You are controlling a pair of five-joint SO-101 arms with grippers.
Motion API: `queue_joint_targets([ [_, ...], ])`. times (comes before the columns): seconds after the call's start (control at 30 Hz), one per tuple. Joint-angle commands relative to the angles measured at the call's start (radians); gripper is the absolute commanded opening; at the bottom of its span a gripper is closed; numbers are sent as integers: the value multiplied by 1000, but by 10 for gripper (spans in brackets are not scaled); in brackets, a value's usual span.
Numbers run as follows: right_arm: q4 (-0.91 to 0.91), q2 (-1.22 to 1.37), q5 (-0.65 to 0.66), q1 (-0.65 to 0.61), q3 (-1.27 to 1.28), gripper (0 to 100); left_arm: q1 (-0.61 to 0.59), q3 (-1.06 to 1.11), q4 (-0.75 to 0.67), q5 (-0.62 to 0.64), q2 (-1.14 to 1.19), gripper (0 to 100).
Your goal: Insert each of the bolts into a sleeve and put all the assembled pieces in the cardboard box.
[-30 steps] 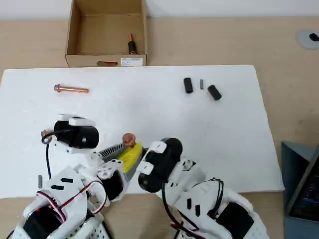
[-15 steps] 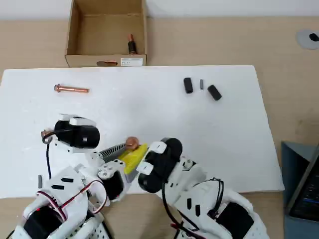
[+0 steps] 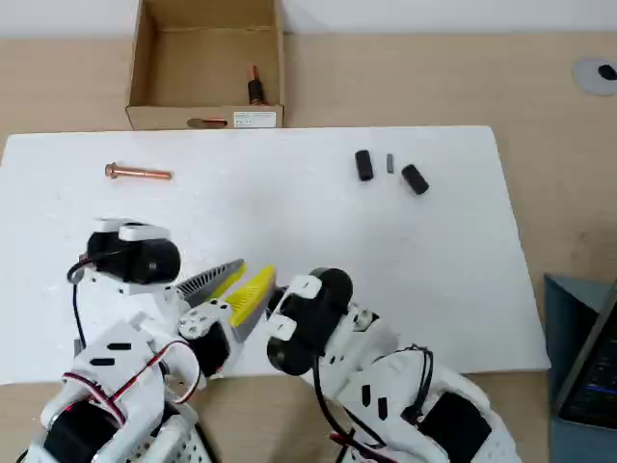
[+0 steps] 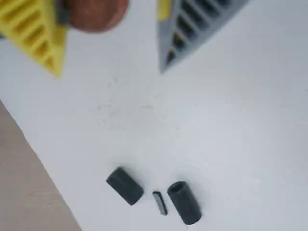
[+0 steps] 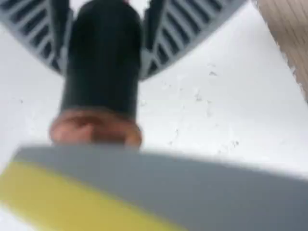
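Right gripper (image 5: 103, 70) clamping sleeve (image 5: 103, 43) (bolt (image 5: 96, 131) seated inside), left gripper (image 4: 110, 70) spread open beside bolt head

Bright, even light, soft shadows; near jaws blurred in both wrist views.

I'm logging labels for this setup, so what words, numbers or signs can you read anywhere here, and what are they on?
White sticker on the front wall of the brown cardboard box: dark print, too small to read.
Nothing else here carries readable text.
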Motion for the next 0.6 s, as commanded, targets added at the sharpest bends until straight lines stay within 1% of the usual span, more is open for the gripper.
queue_joint_targets([
  [0.0, -31, -113, 5, -8, -7, 9, -14, -43, 3, -5, -1, 143],
  [0.17, -31, -113, 5, -8, -7, 9, -15, -83, 3, -3, -1, 135],
  [0.23, -31, -113, 5, -7, -7, 9, -17, -95, 3, -5, -1, 91],
  [0.3, -31, -113, 5, -7, -7, 9, -37, -107, -5, -8, -1, 9],
  [0.33, -31, -113, 3, -7, -8, 9, -52, -115, -5, -8, -1, 0],
  [0.37, -31, -113, 3, -5, -12, 9, -71, -123, -2, -8, -1, 11],
  [0.47, -29, -113, 0, -1, -21, 9, -163, -140, 3, -11, -1, 1],
  [0.57, -31, -113, -2, 71, -31, 9, -292, -133, 3, -17, -1, 1],
])
